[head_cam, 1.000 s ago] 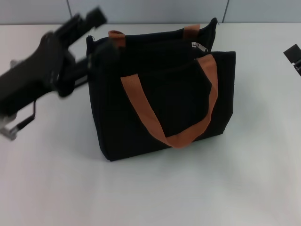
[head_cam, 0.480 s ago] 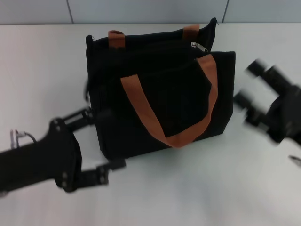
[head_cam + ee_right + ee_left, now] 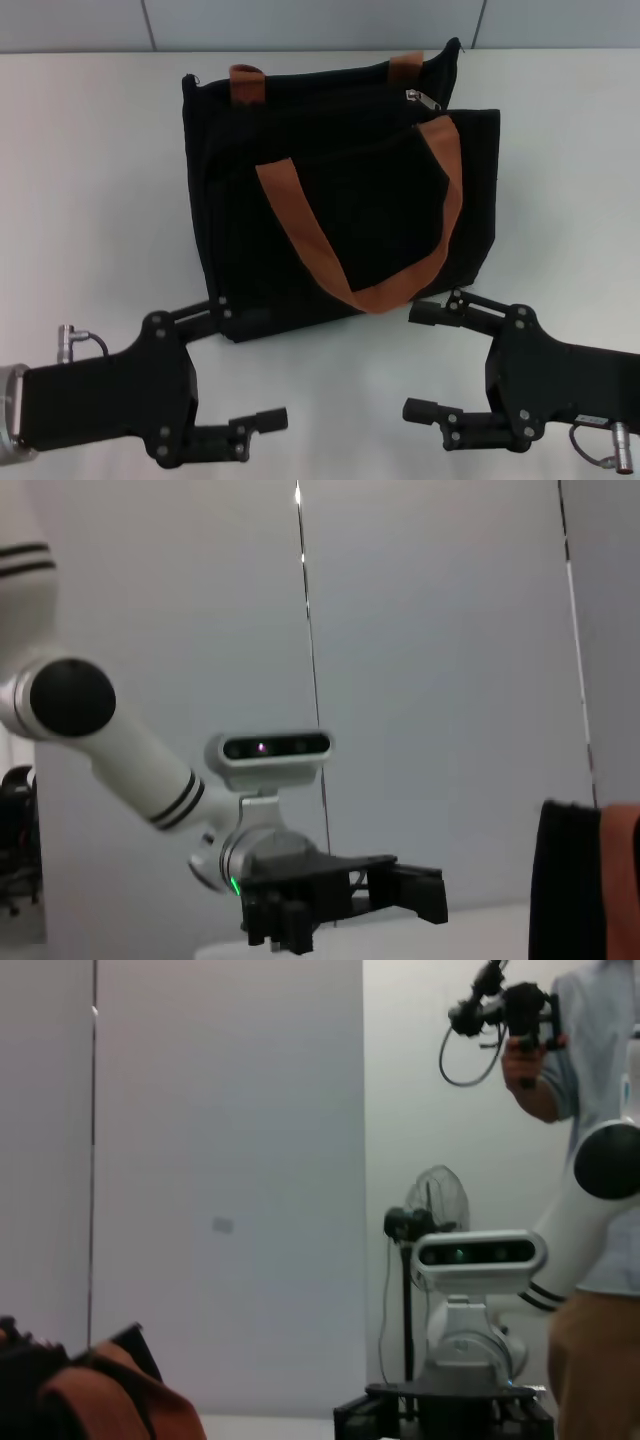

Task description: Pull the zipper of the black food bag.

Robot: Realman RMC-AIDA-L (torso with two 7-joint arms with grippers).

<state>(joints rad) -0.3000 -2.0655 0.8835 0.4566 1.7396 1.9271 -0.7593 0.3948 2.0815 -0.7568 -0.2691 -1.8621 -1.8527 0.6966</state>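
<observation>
Our right end effector [image 3: 432, 362] hovers low over the bench [image 3: 90, 170] with its fingers spread apart and nothing between them; our left end effector [image 3: 243, 365] mirrors it, also apart and empty. Both sit just off the near base of the black food bag [image 3: 340, 215].

From the right end effector, the zipper [image 3: 423, 98] lies well beyond and a little higher, at the bag's top edge, on the far side of the front pocket and the orange-brown strap [image 3: 360, 250]. We judge the right arm the nearer one, since the slider sits at that end of the track. The track runs crosswise toward the left end effector's side, so the pull should travel that way. Open bench surrounds the bag on both flanks.
</observation>
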